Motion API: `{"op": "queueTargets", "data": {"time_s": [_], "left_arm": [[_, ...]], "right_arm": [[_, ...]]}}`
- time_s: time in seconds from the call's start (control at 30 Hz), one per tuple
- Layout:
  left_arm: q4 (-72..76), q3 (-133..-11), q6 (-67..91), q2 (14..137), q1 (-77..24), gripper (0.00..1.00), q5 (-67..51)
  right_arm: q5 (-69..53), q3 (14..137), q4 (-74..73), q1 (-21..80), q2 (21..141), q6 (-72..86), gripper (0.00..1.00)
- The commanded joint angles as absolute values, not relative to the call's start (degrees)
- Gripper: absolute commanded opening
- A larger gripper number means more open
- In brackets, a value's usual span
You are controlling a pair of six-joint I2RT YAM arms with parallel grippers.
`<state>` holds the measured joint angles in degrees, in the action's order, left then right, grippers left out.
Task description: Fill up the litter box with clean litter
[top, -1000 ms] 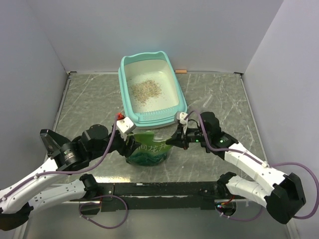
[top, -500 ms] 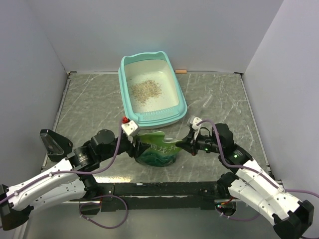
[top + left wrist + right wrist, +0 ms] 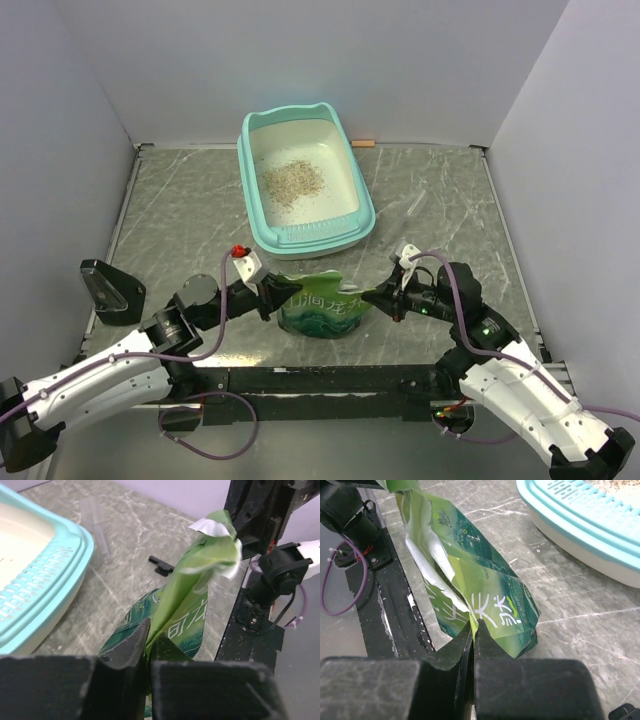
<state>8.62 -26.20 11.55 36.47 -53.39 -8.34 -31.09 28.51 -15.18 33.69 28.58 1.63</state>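
Note:
The turquoise litter box (image 3: pixel 348 165) stands at the back middle of the table, with a small patch of beige clean litter (image 3: pixel 293 181) on its whitish floor. In front of it a glossy green bag (image 3: pixel 322 304) is stretched between both arms. My left gripper (image 3: pixel 277 294) is shut on the bag's left edge (image 3: pixel 165 605). My right gripper (image 3: pixel 377 295) is shut on the bag's right edge (image 3: pixel 485 600). The box's rim (image 3: pixel 55 575) shows at the left of the left wrist view and its rim (image 3: pixel 580 515) at the top right of the right wrist view.
A clear plastic scoop (image 3: pixel 413 208) lies on the grey marbled table right of the box. A black object (image 3: pixel 108 290) sits at the left. A black rail (image 3: pixel 320 380) runs along the near edge. An orange stick (image 3: pixel 364 143) lies by the back wall.
Both arms have drawn the bag to the right. The left gripper, open a moment ago, has shut on the bag's left edge.

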Motion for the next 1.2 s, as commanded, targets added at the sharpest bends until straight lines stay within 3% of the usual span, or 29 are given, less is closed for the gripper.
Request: {"op": "queueTargets", "data": {"time_s": [0.0,0.1,0.23,0.3,0.37,0.57,0.7,0.9,1.17], "left_arm": [[18.1,-25.1,13.7,37.7,-52.4,0.06,-14.5],[20.9,-24.4,14.1,39.2,-52.1,0.01,-18.1],[22.2,-23.6,14.9,37.4,-51.3,0.01,-20.9],[20.9,-23.4,14.7,34.1,-50.8,0.01,-18.2],[17.9,-23.6,14.9,31.0,-50.5,0.01,-15.5],[10.1,-26.5,15.7,26.4,-49.9,0.01,-13.4],[7.6,-27.3,16.0,23.5,-50.0,0.01,-9.2],[6.2,-26.5,17.7,22.2,-50.4,0.01,-6.9],[4.9,-26.8,18.9,23.0,-50.4,0.01,-6.3]], "right_arm": [[-30.8,30.4,-10.7,33.2,25.9,3.2,0.00],[-32.1,30.4,-10.5,33.3,26.5,3.4,0.00],[-34.2,30.1,-8.4,33.3,27.1,3.9,0.02],[-34.4,28.6,-4.8,33.3,26.6,5.3,0.32],[-34.3,27.4,-0.4,33.2,26.2,6.8,0.53],[-40.5,19.4,21.4,33.1,28.4,13.9,0.69],[-45.0,14.3,40.0,33.2,34.4,19.4,0.72],[-52.2,13.4,47.9,33.0,42.5,16.0,0.73],[-60.1,9.6,74.1,31.5,55.3,24.1,0.64]]}}
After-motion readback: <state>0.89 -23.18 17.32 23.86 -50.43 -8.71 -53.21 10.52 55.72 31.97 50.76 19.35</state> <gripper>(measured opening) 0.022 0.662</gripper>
